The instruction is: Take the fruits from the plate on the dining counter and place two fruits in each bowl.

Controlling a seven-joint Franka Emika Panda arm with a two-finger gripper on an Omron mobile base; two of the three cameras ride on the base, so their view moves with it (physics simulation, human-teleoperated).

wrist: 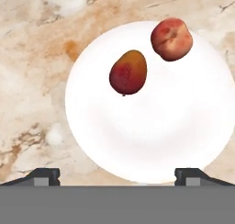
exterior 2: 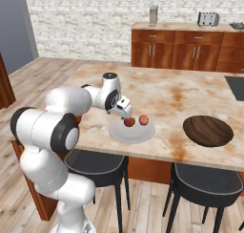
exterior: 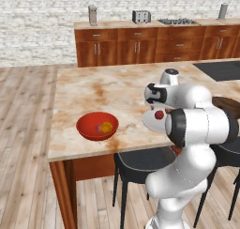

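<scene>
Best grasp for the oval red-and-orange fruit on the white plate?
Grip the oval red-and-orange fruit across its narrow middle, coming straight down from above. It lies flat on the round white plate, apart from the rounder reddish fruit, so both long sides look free. The gripper hovers overhead, jaws wide.

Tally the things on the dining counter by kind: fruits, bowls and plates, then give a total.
Fruits: 4, two on the plate (mango-like fruit, peach-like fruit), two in the red bowl (orange-yellow fruit, reddish fruit)
Bowls: 2, red bowl, brown bowl
Plates: 1
Total: 7
</scene>
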